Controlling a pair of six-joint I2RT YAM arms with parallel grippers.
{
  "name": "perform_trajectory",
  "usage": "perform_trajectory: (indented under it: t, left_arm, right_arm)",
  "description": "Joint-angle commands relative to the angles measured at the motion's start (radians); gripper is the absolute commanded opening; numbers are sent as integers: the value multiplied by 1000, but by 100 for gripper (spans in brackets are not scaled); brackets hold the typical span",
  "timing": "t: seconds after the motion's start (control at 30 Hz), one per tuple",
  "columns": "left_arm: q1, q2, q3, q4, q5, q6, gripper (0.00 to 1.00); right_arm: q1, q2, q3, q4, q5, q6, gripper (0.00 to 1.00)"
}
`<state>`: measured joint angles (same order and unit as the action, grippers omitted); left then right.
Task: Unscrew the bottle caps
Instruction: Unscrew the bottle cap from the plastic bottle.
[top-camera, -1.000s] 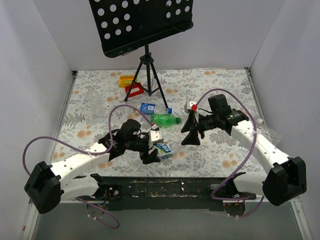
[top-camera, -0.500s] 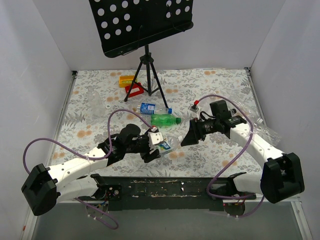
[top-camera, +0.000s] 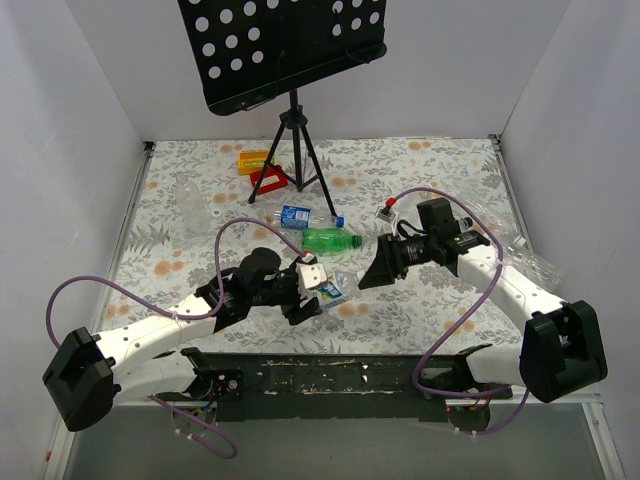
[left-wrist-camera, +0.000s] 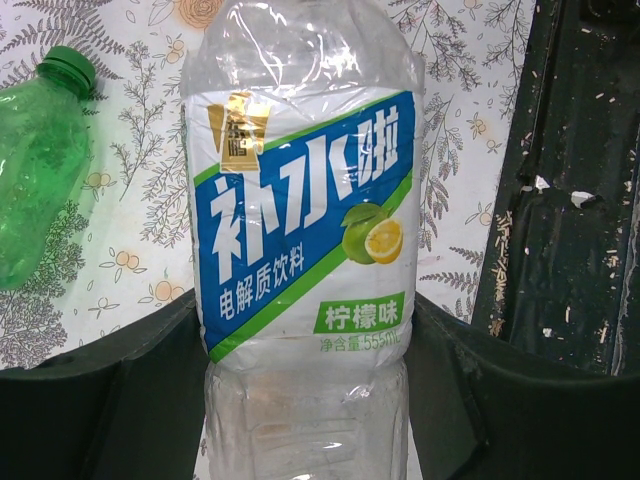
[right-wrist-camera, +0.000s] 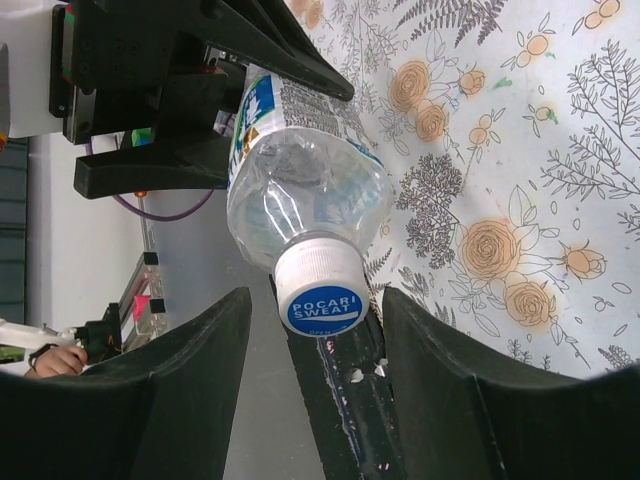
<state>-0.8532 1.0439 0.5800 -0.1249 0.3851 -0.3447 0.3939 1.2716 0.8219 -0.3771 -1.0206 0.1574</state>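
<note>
White walls are closing in the floral desk on the left, back and right; only the near side, where the dark base rail is running, is standing unwalled.

- Back centre: a black music stand is overhanging the desk, its tripod legs spreading just beside a red block and a yellow block.
- Left end effector: sitting low near the front centre, fingers partly spread and pressing on both sides of a clear blue-and-white labelled bottle. It is holding the bottle lengthwise, neck pointing right toward the other arm.
- Right end effector: fingers are flanking the white cap of that bottle, with a visible gap on each side. Not gripping; nothing held.
- Green bottle: lying just behind the held bottle, green cap on, crowding the space behind both end effectors.
- Another blue-labelled bottle is lying behind the green one, near the tripod.
- Edges: a clear bottle is lying near the left wall; another clear bottle is lying against the right edge, just beyond the right arm.
- Open room: bare cloth is showing at the back right and across the front right.
</note>
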Motion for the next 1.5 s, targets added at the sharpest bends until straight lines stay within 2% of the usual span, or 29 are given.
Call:
perform_trajectory:
  t: [0.0,0.3,0.4,0.47,0.5,0.53,0.6,0.7,0.8,0.87,0.9,0.97,1.0,1.1,1.2,1.33,1.4,1.47]
  left_arm:
    - [-4,-5,-8,28,8,0,0]
    - [-4,-2,-14,24,12,9,0]
    - [-4,-2,-14,24,9,9,0]
    - [-4,-4,-12,25,11,4,0]
    - [-4,-4,-11,30,12,0,0]
    - [-4,-5,-9,31,15,-11,0]
    - [-1,-5,-3,37,46,-43,0]
    - [70,13,20,37,252,-126,0]
    - [176,50,41,47,498,-220,0]
    - [224,88,58,42,643,-261,0]
    - [241,114,72,35,720,-273,1]
    - [252,172,104,-11,819,-272,1]
    - [252,197,118,-31,833,-263,1]
    - [252,209,126,-53,772,-226,1]
    - [252,180,123,-53,661,-191,1]
    - [247,119,92,-38,505,-129,0]
    - [235,76,64,-22,441,-93,0]
    - [217,41,44,-15,379,-71,0]
  right_arm:
    - [-4,-26,31,58,-24,22,62]
    - [-18,-18,26,84,-41,36,52]
    - [-20,-17,20,89,-59,36,38]
    - [-21,-11,20,81,-79,21,22]
    - [-20,-11,26,66,-85,1,19]
    - [-20,-8,31,51,-94,-31,11]
    - [-20,2,57,-37,-156,-192,3]
    - [-12,32,187,-399,-217,-784,1]
    - [39,67,298,-730,-144,-1295,1]
    - [56,11,283,-777,-93,-1532,1]
    - [66,-42,243,-697,-38,-1558,1]
    - [111,-159,128,-471,107,-1532,1]
    - [123,-179,99,-409,172,-1539,1]
    - [122,-124,151,-435,179,-1475,1]
    - [122,-152,111,-323,119,-1318,2]
    - [117,-150,109,-275,54,-1159,15]
    - [114,-146,103,-263,15,-1089,27]
    - [111,-146,103,-250,-15,-1023,44]
